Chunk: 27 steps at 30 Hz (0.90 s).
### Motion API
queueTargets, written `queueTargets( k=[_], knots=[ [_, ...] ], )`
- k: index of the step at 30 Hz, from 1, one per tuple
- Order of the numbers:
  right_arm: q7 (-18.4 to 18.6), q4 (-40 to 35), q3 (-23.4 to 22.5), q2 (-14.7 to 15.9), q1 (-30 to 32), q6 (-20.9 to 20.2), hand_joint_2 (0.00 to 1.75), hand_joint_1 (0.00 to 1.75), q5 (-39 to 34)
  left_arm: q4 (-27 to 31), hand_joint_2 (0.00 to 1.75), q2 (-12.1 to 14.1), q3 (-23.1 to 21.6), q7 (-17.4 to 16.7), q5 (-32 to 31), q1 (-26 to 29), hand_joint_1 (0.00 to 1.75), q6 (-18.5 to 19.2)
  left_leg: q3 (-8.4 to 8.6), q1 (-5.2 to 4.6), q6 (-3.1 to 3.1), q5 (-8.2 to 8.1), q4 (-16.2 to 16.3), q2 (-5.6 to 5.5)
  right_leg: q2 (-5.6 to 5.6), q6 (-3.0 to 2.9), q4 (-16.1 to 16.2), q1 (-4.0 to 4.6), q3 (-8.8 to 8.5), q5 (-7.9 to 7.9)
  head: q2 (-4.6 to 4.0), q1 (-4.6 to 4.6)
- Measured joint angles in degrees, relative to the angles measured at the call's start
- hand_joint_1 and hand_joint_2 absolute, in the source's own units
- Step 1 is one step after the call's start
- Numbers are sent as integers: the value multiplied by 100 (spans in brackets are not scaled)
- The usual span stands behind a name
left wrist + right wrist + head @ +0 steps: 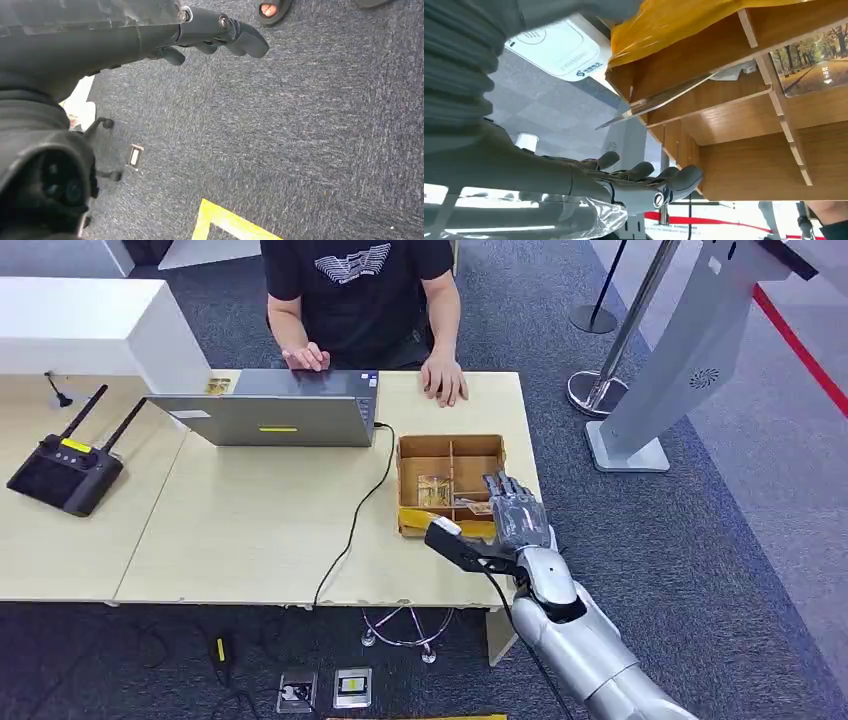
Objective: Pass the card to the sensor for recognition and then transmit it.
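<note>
Nearest the robot, at the front right edge of the surface, the right hand reaches over the near right corner of a wooden divided box. Its fingers lie straight and slightly apart, with nothing between them; part of the box's front right compartment is hidden beneath the hand. From the right wrist the fingers hang free beside the box wall, not touching it as far as can be told.

Inside the box, a thin clear card lies tilted across a compartment, its long axis running along the box's length and one corner poking out past the open side toward the hand. Its face is too edge-on to read. A picture card with trees on it lies flat in a neighbouring compartment, cut off by the frame edge. Yellow tape covers the box's near left corner.

Off the surface, the left hand hangs over grey carpet, fingers nearly straight and holding nothing.

Farther along, a black cable runs from the front edge to a grey laptop. A black controller with two antennas sits at the far left. Behind the laptop a person in a black shirt rests both hands on the surface, head cut off by the frame. A white sensor stand slants up from the carpet to the right.
</note>
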<state>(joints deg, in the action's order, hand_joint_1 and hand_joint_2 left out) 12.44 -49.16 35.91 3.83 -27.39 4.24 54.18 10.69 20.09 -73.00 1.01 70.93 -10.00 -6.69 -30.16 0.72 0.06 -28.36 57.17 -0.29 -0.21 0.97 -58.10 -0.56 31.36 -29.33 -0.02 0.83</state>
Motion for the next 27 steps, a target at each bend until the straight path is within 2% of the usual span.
queueTargets(
  k=[8,27],
  knots=[
    [-55,9,0,0,2,13,175,175,-2,0,0,0,-2,0,15,-2,0,-18,0,0,0,0,0,0,0,0,0,0,0,0,0,0],
    [-44,35,-7,26,-19,328,175,175,-260,-4,0,66,-9,-116,-13,-2,0,-7,1,0,0,0,0,0,0,0,0,0,0,0,0,0]
  ],
)
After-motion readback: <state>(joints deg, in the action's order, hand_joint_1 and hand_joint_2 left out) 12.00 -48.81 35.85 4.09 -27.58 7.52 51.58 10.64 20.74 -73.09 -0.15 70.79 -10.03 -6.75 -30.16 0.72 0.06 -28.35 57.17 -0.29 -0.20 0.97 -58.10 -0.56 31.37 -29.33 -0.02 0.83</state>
